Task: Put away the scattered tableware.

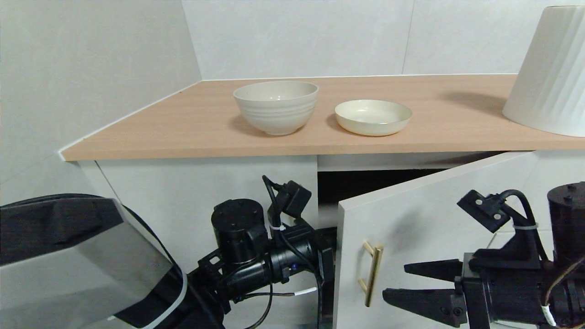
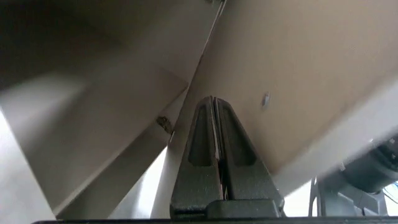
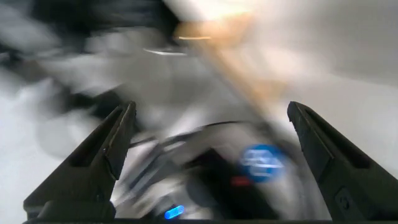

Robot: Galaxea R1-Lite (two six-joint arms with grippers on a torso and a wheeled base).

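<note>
The bowl (image 1: 276,106) and dish (image 1: 373,117) sit on the desk (image 1: 183,132), the cupboard door (image 1: 411,237) looks half open, the left gripper (image 2: 215,124) has its fingers pinched together and the right gripper (image 1: 395,281) has them spread wide, so next push the door wider.

A light wooden surface (image 1: 183,123) runs into a corner of pale tiled wall (image 1: 292,36). At its 3 o'clock end stands a white ribbed lampshade (image 1: 548,73), cut off by the frame. Below, at 5 o'clock, a white cabinet door (image 1: 425,214) hangs ajar, with an upright brass bar handle (image 1: 372,273) near its free edge; a dark opening (image 1: 365,180) shows at the door's 11 o'clock
</note>
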